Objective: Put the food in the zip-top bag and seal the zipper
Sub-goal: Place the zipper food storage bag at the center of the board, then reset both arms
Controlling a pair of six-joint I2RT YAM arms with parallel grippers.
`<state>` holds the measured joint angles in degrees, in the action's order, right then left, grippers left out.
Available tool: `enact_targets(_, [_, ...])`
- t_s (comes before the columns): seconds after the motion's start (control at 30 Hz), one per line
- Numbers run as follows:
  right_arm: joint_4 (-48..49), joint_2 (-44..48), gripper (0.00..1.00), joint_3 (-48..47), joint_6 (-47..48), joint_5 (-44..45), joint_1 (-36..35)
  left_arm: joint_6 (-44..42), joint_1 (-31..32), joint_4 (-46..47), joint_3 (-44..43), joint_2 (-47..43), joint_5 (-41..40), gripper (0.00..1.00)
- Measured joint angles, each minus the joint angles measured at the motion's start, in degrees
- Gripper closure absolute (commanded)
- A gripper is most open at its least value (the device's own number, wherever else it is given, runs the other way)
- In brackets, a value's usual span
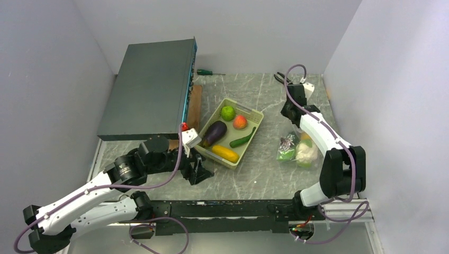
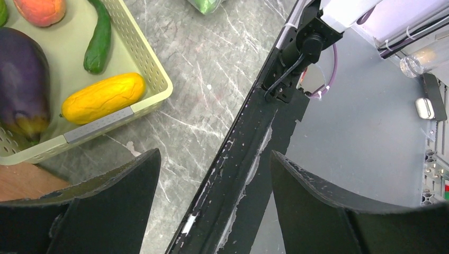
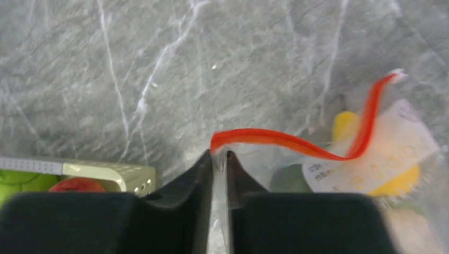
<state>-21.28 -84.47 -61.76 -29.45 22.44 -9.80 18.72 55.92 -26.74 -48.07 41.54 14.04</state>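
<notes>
The zip-top bag lies on the marble top at the right, with a white cauliflower, a green piece and an orange-yellow piece inside. My right gripper pinches the bag's clear plastic just under one end of the red-orange zipper. The strip curves away to its white tab. Yellow food and green food show through the plastic. My left gripper hangs open and empty over the table's front edge, near the tray's corner.
A pale green tray in the middle holds an eggplant, a lime, a peach, a cucumber and a yellow vegetable. A dark box stands at the back left. A screwdriver lies by the back wall.
</notes>
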Motion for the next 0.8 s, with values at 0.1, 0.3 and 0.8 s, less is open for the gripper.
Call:
enact_targets(0.1, [0.4,-1.0,0.52,-0.1,-0.3,-5.5,0.9,0.0,0.1,0.0,0.2,-0.3,-0.1,0.19])
enact_targets(0.3, [-3.6,2.8,0.18,-0.5,0.1,-12.7,-0.3,0.0,0.6,-0.8,0.2,-1.7,-1.6,0.17])
enact_targets(0.8, [-22.3,48.5,0.0,-6.5,6.2,-19.1,-0.3,-1.5,-0.4,-14.0,-17.4,-15.9,-26.8,0.0])
